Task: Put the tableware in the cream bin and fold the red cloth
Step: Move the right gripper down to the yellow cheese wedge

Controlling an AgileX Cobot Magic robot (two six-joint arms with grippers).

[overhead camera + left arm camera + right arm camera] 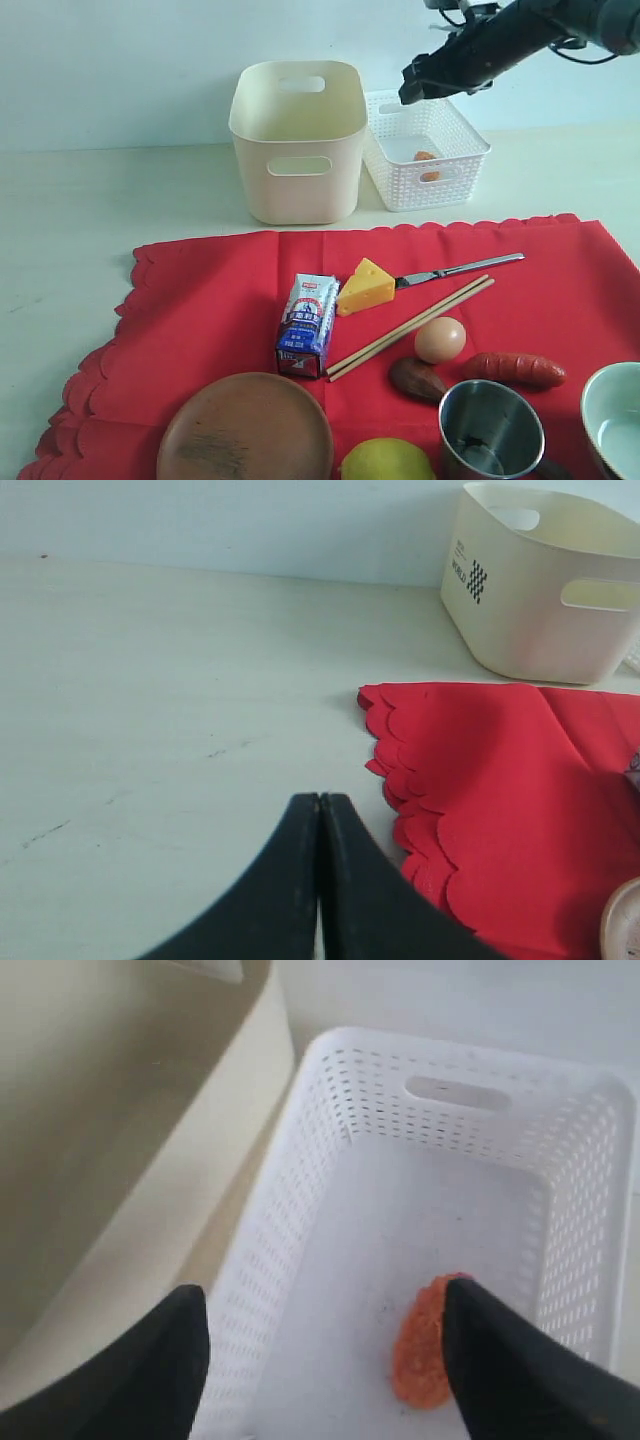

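Note:
The red cloth (200, 320) lies flat on the table. On it rest the wooden plate (245, 430), steel cup (490, 432), pale bowl (615, 420), knife (465, 268), chopsticks (410, 327) and dark spoon (417, 380). The cream bin (298, 140) stands behind the cloth. My right gripper (425, 85) hangs above the white basket (425, 150), open with nothing between its fingers (325, 1305). My left gripper (319, 800) is shut and empty over bare table beside the cloth's scalloped edge (400, 780); it is out of the exterior view.
An orange toy food piece (422, 1345) lies in the white basket (330, 1200). A milk carton (307, 325), cheese (365, 286), egg (440, 340), sausage (513, 369) and lemon (388, 460) sit on the cloth among the tableware.

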